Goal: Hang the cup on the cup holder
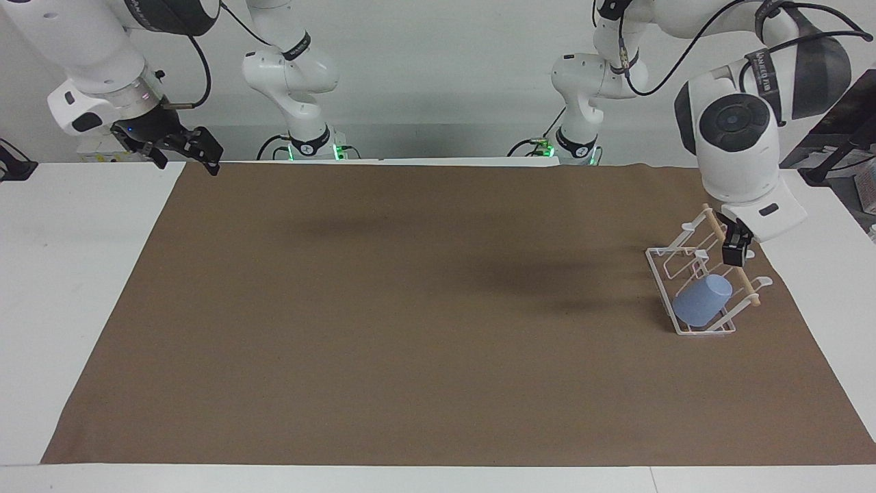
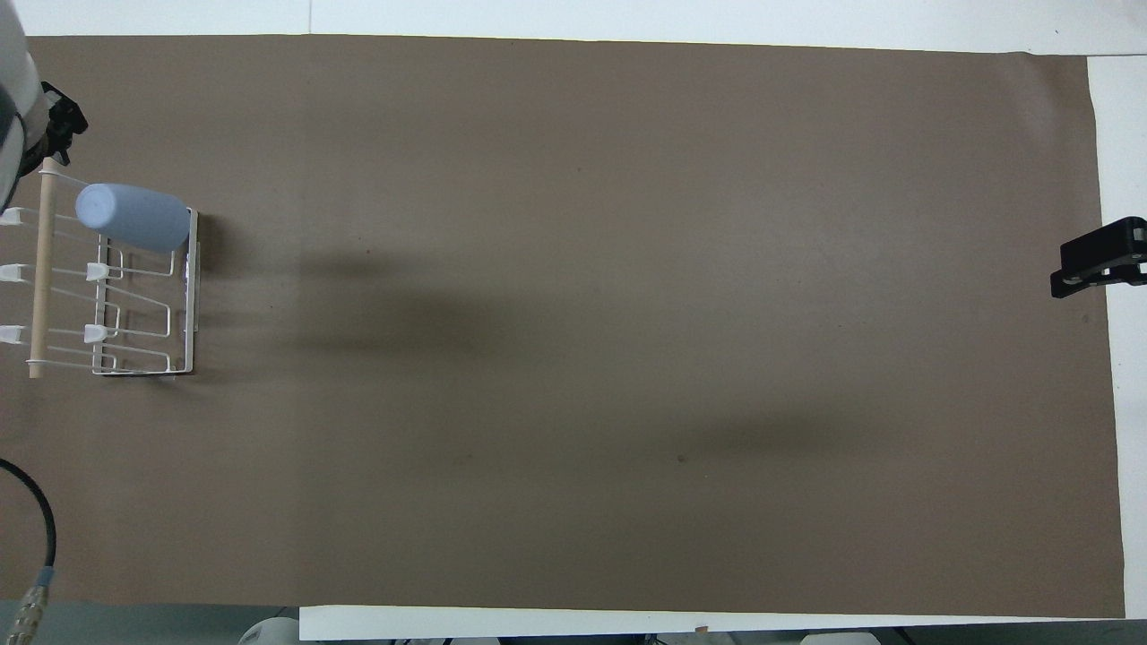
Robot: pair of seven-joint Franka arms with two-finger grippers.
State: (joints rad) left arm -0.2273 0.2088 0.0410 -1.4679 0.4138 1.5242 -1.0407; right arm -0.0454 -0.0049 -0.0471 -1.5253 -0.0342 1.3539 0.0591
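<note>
My left gripper (image 1: 734, 252) hangs in the air over the cup holder (image 1: 705, 284), well above the wooden dowel (image 1: 732, 259). It holds nothing; its fingers are spread. In the overhead view only its dark tip (image 2: 61, 124) shows at the picture's edge.

Below the gripper, and apart from it, the cup (image 1: 701, 300) sits tilted over a slanted prong of the holder, mouth toward the base frame and closed base pointing up toward the dowel. In the overhead view the cup (image 2: 133, 218) occupies the prong row at the end of the cup holder (image 2: 143, 305) farthest from the robots.

Step in hand, as I judge it: the cup is hung and released; what remains is clearing the arm. The next move calls for staying well above the dowel during any sideways travel, so that no finger catches the dowel or a prong tip and shifts the rack.

Arm pose: the left wrist points steeply down, with the forearm raised high above the rack.

My right gripper (image 1: 179, 147) waits in the air over the table's edge at the right arm's end, fingers spread, holding nothing.
</note>
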